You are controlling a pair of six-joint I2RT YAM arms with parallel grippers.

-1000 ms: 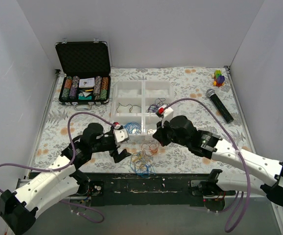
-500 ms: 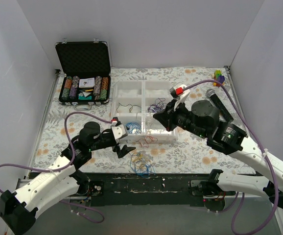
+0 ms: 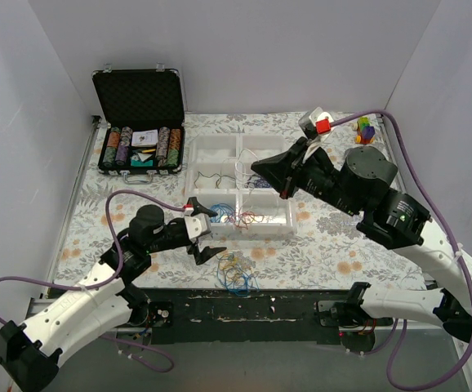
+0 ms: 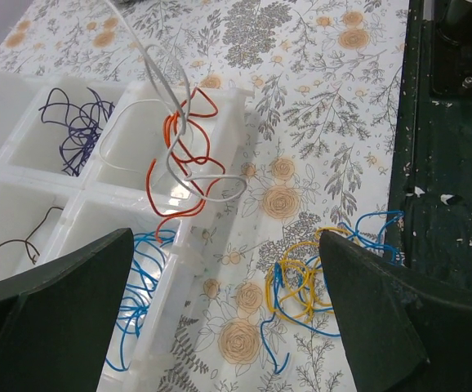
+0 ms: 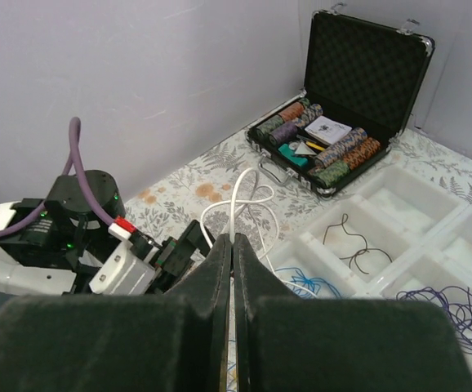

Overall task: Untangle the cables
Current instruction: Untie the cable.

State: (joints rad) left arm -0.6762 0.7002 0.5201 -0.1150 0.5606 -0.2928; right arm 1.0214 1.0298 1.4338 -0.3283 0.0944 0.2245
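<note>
My right gripper (image 3: 262,169) is shut on a white wire (image 5: 245,198) and holds it up above the white divided tray (image 3: 238,190). In the left wrist view the white wire (image 4: 164,75) hangs down with a red-orange wire (image 4: 182,157) snagged on it, dangling over the tray's near right compartment. A yellow and blue tangle (image 3: 236,273) lies on the table in front of the tray, and it also shows in the left wrist view (image 4: 316,273). My left gripper (image 3: 204,233) is open and empty, well above the table between the tray and that tangle.
The tray holds blue wires (image 4: 140,273), purple wires (image 4: 74,131) and a dark wire (image 4: 24,245) in separate compartments. An open case of poker chips (image 3: 140,122) stands back left. A microphone (image 3: 367,175) and a coloured toy (image 3: 366,130) lie back right.
My right gripper has risen almost straight up with the white wire, lifting the red-orange wire off the table to above the tray. The left gripper has barely moved.
</note>
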